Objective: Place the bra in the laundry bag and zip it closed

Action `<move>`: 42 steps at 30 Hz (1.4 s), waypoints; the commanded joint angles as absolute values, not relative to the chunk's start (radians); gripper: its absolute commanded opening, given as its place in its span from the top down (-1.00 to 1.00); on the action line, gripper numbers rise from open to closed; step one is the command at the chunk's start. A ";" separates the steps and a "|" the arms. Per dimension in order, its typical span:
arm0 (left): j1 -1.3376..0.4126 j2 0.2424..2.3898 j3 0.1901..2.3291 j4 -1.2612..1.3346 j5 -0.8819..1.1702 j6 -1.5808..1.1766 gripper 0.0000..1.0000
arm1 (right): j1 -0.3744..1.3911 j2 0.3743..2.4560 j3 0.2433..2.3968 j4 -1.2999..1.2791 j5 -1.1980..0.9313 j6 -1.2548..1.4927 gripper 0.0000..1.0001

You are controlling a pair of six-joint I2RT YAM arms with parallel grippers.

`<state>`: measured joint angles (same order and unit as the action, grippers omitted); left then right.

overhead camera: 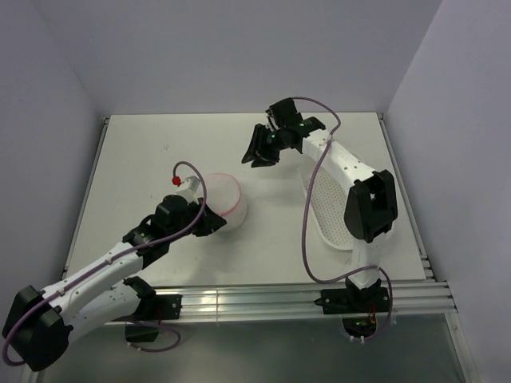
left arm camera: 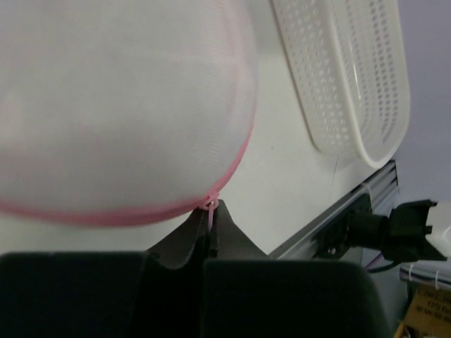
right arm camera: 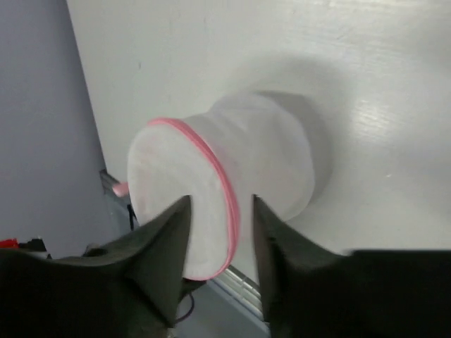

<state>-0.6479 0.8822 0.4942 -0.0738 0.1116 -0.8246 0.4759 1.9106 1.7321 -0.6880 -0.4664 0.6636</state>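
White table (overhead camera: 144, 159), lilac walls (overhead camera: 239, 48); left claw (left arm camera: 213, 215) seemingly pinches pink trim (left arm camera: 141, 213) on laundry bag (left arm camera: 120, 105); right claw (right arm camera: 220, 205) parted.

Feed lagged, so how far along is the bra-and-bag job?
Looks done: no bra lies loose on the table; the bag looks full and white. In hand: left jaws shut on a pink tab at its rim; right jaws open, clear of it. Left: whether the zip is fully closed I cannot tell.

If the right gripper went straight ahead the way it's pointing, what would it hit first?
Probably the laundry bag: the right wrist view shows it dead ahead of the open right gripper, pink rim nearest, nothing between, though depth is unclear.
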 commanded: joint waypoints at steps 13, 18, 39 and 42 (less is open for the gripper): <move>-0.689 1.058 0.614 0.063 0.150 -0.792 1.00 | 0.570 1.447 1.275 -0.506 -0.356 0.828 -0.15; -0.692 1.069 0.611 0.075 0.156 -0.795 1.00 | 0.669 1.436 1.149 -0.388 -0.331 0.936 -0.14; -0.692 1.071 0.609 0.068 0.158 -0.785 1.00 | 0.744 1.503 1.006 -0.066 -0.298 1.358 -0.12; -0.690 1.071 0.609 0.063 0.156 -0.782 1.00 | 0.747 1.483 0.979 -0.060 -0.281 1.370 -0.12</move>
<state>-0.6872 1.0775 0.5747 0.0208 0.1417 -0.8055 0.7380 1.5024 0.9920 -0.1101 -0.3141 1.3365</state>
